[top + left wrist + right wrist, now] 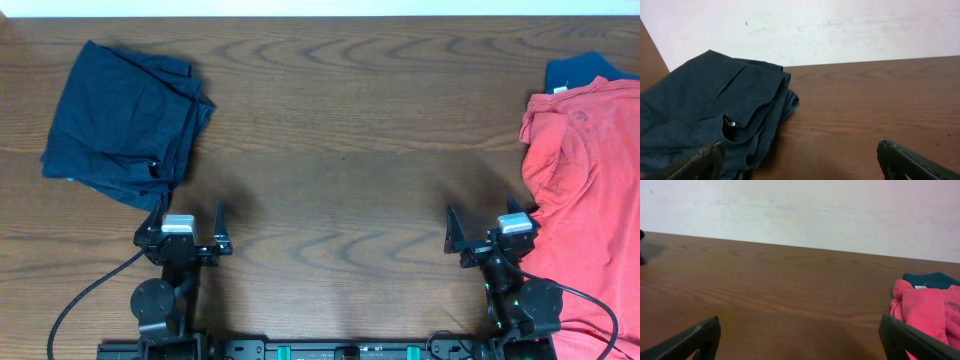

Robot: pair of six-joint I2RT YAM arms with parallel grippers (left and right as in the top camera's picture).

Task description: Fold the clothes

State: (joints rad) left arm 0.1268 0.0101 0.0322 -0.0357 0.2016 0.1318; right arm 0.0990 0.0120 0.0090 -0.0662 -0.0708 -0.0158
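The left claw (pixel 192 218) and the right claw (pixel 482 225) sit wide and empty. The right could pinch two stacked shirts (pixel 580 170) together.

From overhead, looks straight down on the wooden table (pixel 330 150), well back. From the left wrist, looks low and nearly level across the tabletop toward the white wall (pixel 840 30), close to the navy shorts (pixel 700 110), also seen overhead at upper left. From the right wrist, faces likewise, sharing the coral-red shirt (pixel 927 312) with overhead.
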